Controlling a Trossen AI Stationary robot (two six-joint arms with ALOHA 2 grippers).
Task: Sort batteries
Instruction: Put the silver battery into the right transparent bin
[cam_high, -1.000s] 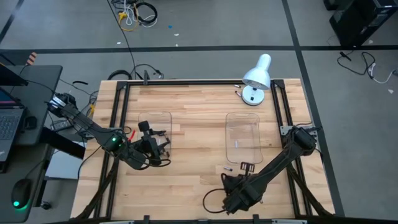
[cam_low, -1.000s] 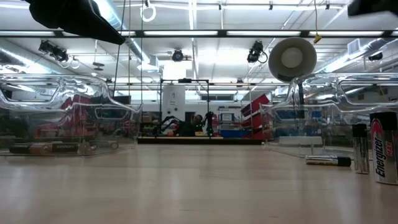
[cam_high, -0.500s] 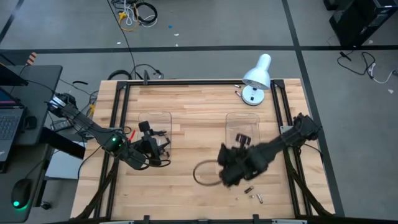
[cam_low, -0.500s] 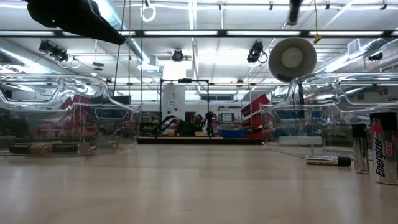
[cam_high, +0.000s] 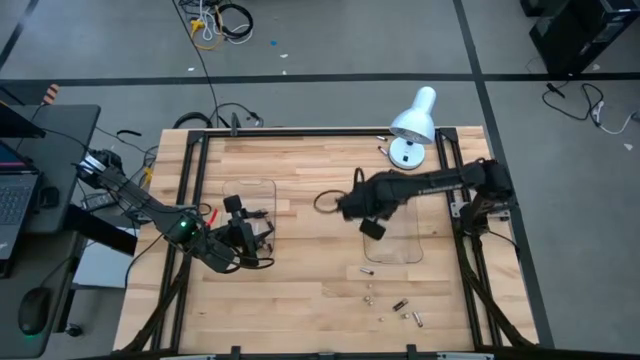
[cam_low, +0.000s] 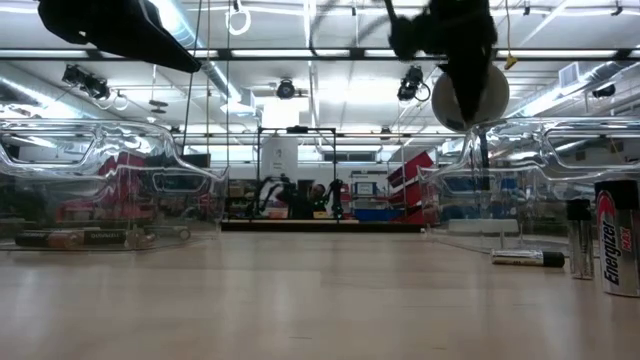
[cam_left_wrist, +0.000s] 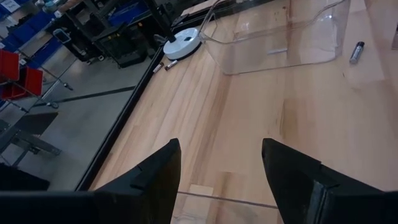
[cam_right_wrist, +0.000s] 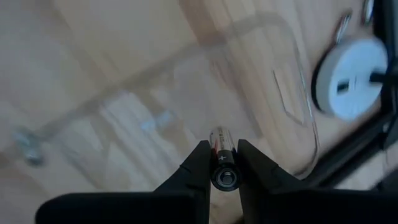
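Battery in right pincer, above tray

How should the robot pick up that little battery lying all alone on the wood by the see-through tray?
Around its middle, coming straight down from above. The battery lies flat on the bare table, apart from the tray, so fingers fit on either side of its round body. The right gripper is busy holding another battery, though.
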